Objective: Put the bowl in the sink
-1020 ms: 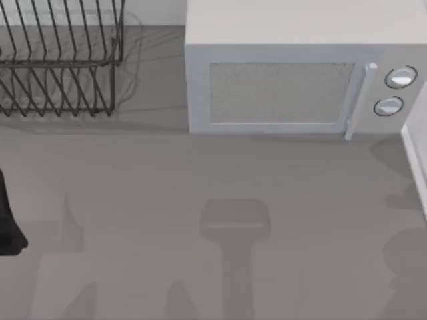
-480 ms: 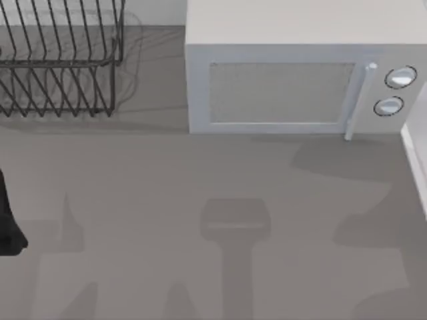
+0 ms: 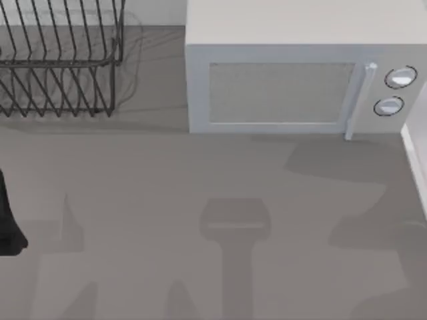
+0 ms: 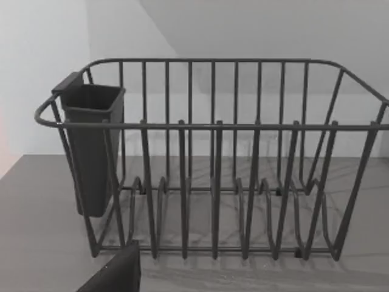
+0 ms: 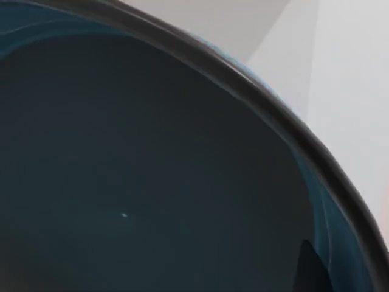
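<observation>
Glossy glazed bowl, dark wire rack probably metal, matt smooth table.

One microwave; one dish rack; one bowl.

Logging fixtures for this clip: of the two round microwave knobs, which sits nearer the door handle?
The lower knob on the microwave, just beside the handle; the upper knob sits farther right.
</observation>
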{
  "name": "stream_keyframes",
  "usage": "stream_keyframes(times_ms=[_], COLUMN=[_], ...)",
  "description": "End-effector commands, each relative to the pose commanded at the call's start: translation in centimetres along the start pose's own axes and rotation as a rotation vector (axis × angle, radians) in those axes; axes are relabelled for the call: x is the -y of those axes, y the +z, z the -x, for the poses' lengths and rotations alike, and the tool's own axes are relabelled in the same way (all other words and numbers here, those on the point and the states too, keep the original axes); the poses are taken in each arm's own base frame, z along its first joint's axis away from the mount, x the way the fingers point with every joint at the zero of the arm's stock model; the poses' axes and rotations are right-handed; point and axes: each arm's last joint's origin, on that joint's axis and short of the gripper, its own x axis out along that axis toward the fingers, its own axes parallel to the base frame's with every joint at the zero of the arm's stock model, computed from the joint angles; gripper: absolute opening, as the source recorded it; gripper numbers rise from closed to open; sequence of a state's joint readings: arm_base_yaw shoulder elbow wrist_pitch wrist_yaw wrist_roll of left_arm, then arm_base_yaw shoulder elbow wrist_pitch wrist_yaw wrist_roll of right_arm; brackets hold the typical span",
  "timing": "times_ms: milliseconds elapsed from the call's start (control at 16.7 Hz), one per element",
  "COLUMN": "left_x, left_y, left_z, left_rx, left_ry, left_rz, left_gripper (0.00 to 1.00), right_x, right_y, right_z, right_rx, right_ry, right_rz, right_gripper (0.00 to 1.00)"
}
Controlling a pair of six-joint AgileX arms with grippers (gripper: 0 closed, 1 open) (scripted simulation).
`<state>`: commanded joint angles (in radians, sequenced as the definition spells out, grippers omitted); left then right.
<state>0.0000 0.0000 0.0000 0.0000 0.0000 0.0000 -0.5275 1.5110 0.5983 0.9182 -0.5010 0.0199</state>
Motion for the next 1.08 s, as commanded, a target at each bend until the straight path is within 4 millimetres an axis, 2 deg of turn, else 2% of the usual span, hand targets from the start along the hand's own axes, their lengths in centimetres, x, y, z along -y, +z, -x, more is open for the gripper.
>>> stream_keyframes(times_ms=[180,420,720,900,1080], left_x=[0.0,0.0,0.0,0.0,0.0], left_y=[0.0,0.0,0.0,0.0,0.0], left_z=[0.0,0.0,0.0,0.0,0.0], left_rx=[0.0,0.0,0.0,0.0,0.0], left_ry=[0.0,0.0,0.0,0.0,0.0], left_rz=[0.0,0.0,0.0,0.0,0.0], left_gripper=[1.0,1.0,1.0,1.0,1.0], right_x=[0.5,1.0,0.4,0.0,-0.1], right_y=[-2.1,-7.0,-12.7,-14.5,-14.7], right_z=[-0.6,-1.3,-0.5,0.1,0.1], right_rx=[-0.008,-0.001,0.016,0.005,0.003], right_ry=[0.0,-0.001,0.001,0.001,0.001], right_rz=[-0.004,0.002,0.012,0.005,0.003], right_gripper=[0.0,0.0,0.0,0.0,0.0])
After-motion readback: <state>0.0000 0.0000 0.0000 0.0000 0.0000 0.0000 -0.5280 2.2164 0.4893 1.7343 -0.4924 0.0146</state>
